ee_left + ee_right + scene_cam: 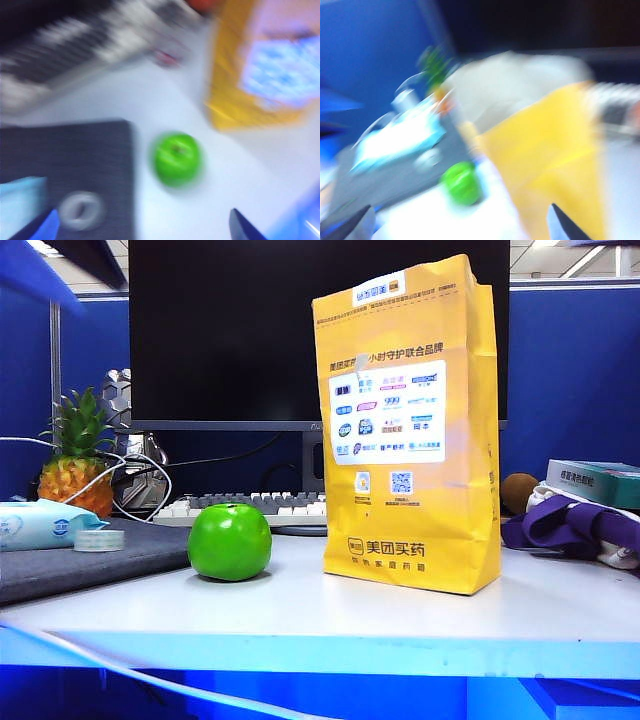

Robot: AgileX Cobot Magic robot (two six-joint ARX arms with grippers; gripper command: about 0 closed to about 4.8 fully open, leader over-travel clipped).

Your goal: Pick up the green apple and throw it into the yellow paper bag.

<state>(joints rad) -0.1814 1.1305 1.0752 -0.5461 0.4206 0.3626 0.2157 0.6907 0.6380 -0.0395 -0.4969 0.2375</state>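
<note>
A white desk (pixel 420 615) with a pale blue front edge fills the foreground. Behind it stands a large dark monitor (pixel 225 330), its screen black, with a light keyboard (pixel 250 508) at its foot. Blue partition walls (pixel 575 370) close off the space on both sides. Above them, ceiling panels with bright strip lights (pixel 590 260) show at the upper corners. A dark grey mat (pixel 90 555) covers the desk's left part.
</note>
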